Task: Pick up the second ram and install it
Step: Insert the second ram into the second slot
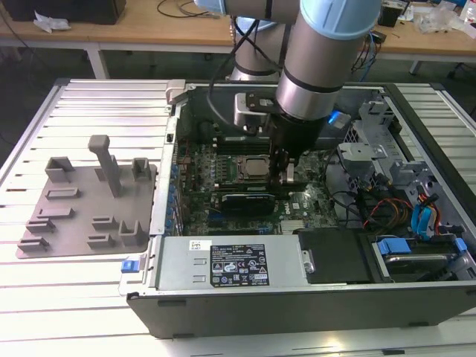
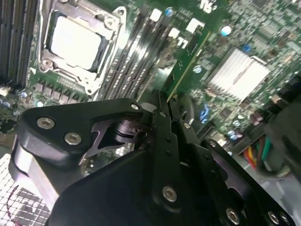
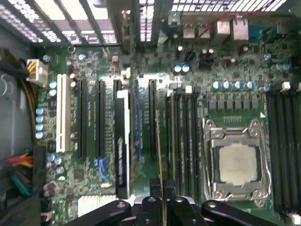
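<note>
My gripper (image 1: 287, 175) reaches down into the open computer case, just to the exterior view's right of the CPU socket (image 1: 256, 168). It is shut on the second ram (image 2: 189, 60), a narrow green board held on edge. In the first wrist view the ram (image 3: 159, 150) appears edge-on as a thin line running out from the gripper (image 3: 160, 205). It hangs over the row of memory slots (image 3: 182, 141) between the CPU socket (image 3: 237, 162) and the black expansion card (image 3: 122, 141), close to the outermost slot. I cannot tell whether it touches the slot.
A grey fixture tray (image 1: 82, 197) lies outside the case on the exterior view's left. The power supply (image 1: 230, 264) lines the near wall. Drive cage and coloured cables (image 1: 405, 201) crowd the right. A finned heat sink (image 2: 240, 75) stands close to the ram.
</note>
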Motion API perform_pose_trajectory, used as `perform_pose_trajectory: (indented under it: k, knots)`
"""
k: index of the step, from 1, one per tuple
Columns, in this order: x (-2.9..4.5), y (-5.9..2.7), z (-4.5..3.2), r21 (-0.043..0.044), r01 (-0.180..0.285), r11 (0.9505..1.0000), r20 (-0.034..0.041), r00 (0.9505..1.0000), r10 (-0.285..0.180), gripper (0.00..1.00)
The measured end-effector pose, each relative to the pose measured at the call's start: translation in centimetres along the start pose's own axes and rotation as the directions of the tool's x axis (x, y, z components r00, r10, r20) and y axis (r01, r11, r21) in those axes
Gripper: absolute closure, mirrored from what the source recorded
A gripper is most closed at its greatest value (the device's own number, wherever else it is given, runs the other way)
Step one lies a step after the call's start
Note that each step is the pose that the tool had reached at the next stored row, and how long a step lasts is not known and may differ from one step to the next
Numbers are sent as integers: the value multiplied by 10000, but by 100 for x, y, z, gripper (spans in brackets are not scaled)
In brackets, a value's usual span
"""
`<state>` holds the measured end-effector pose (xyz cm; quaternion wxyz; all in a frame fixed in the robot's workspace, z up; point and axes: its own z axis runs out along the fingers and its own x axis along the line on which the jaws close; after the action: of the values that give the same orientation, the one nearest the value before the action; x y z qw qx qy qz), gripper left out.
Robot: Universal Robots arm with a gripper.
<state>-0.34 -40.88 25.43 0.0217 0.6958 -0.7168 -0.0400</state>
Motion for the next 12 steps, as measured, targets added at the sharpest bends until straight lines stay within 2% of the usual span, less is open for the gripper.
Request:
perform_pose_trajectory:
  k: [2,4,7,10,12]
  knots:
    - [-49,84,9,2,-9,10000,1,10000,9,89]
    - [-70,131,18,3,-46,10000,4,10000,46,89]
    - [-75,157,39,8,-278,9996,24,9996,278,89]
    - [-150,166,51,9,-318,9995,28,9995,318,89]
    - [-227,169,64,8,-323,9995,27,9995,323,89]
